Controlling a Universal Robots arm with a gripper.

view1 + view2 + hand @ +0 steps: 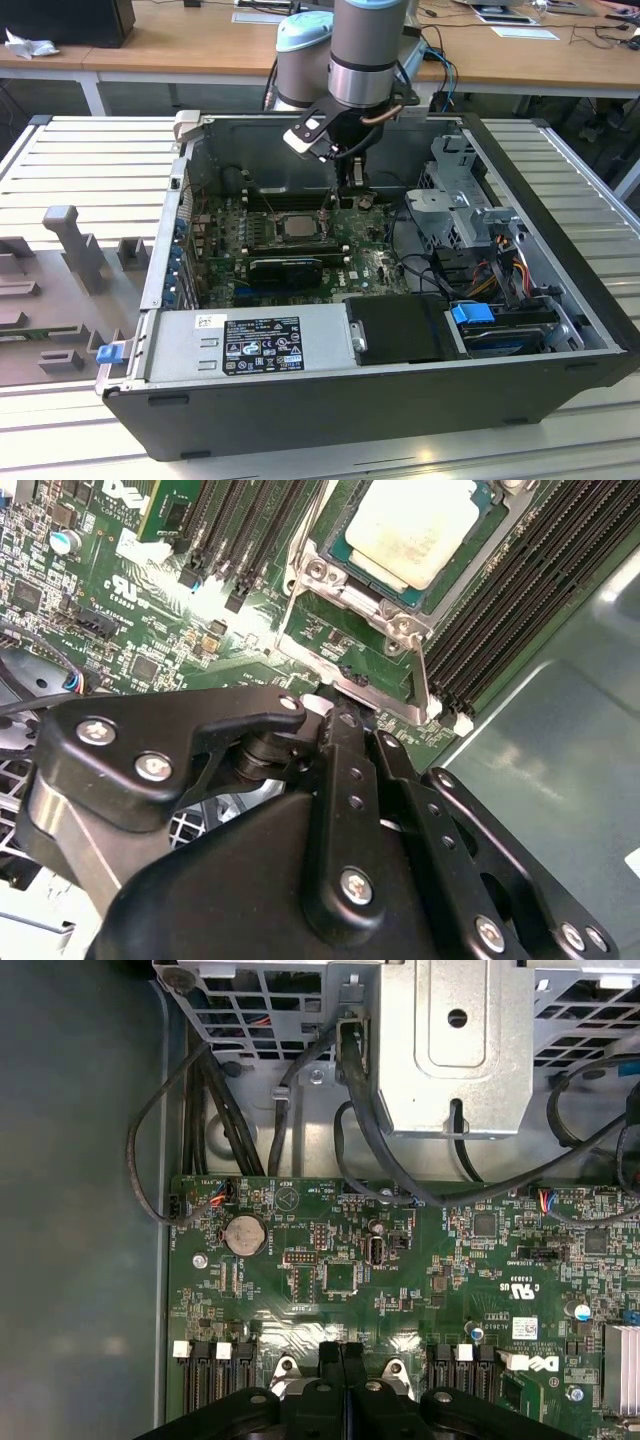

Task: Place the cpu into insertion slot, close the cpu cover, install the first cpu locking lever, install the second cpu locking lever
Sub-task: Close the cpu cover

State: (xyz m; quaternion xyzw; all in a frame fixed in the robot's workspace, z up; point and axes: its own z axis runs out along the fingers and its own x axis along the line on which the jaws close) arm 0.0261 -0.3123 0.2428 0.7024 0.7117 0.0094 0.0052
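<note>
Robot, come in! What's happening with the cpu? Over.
End effector shut, at insertion slot rim. Cpu seated in slot. Memory slots alongside, not blocking.

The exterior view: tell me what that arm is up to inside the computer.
One robot arm reaches down into the open computer case, over the green board. The cpu already sits in the insertion slot, and the cpu cover still stands raised beside it. The gripper is right at the socket's edge, its jaws shut together by the cover's metal tab. I cannot tell whether either locking lever is latched.
</note>
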